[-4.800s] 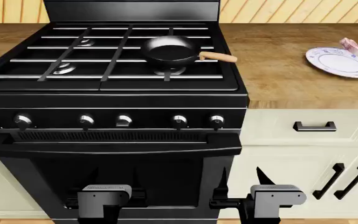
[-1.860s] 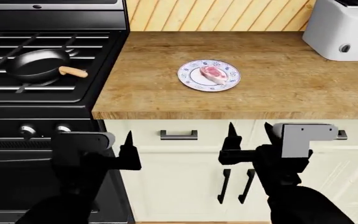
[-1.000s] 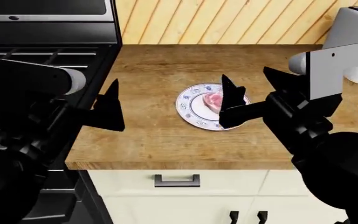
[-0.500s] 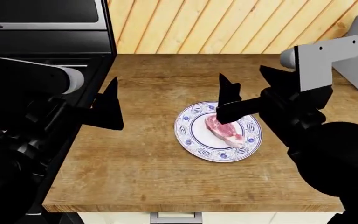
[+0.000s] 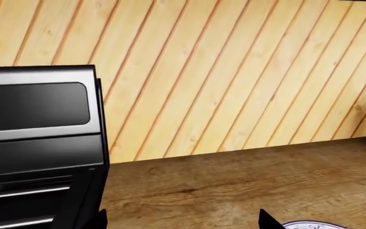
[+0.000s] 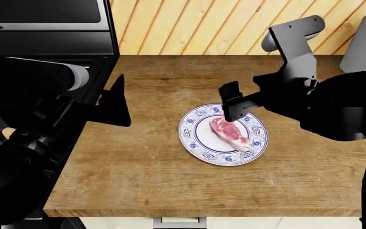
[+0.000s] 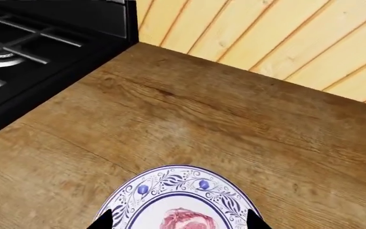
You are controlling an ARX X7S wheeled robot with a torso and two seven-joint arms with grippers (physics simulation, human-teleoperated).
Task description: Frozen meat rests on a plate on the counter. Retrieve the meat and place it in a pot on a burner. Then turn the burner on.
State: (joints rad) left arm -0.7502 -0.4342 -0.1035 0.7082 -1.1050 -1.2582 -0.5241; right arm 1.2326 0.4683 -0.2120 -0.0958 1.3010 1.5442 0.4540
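The meat, a pink-red steak with a white fat edge, lies on the blue-rimmed white plate on the wood counter. My right gripper is open and empty, tilted down just above the plate's far side; in the right wrist view its fingertips straddle the plate and meat. My left gripper is open and empty over the counter's left edge, beside the stove; its wrist view shows a sliver of plate. The pot is hidden behind my left arm. A burner shows under the grates.
The black stove with its raised back panel adjoins the counter on the left. A white toaster stands at the back right. A plank wall closes the counter's far side. A cabinet handle shows below the front edge.
The view has closed in on the counter and plate. My right arm has lifted and turned its open gripper down over the meat. The left gripper has hardly moved.
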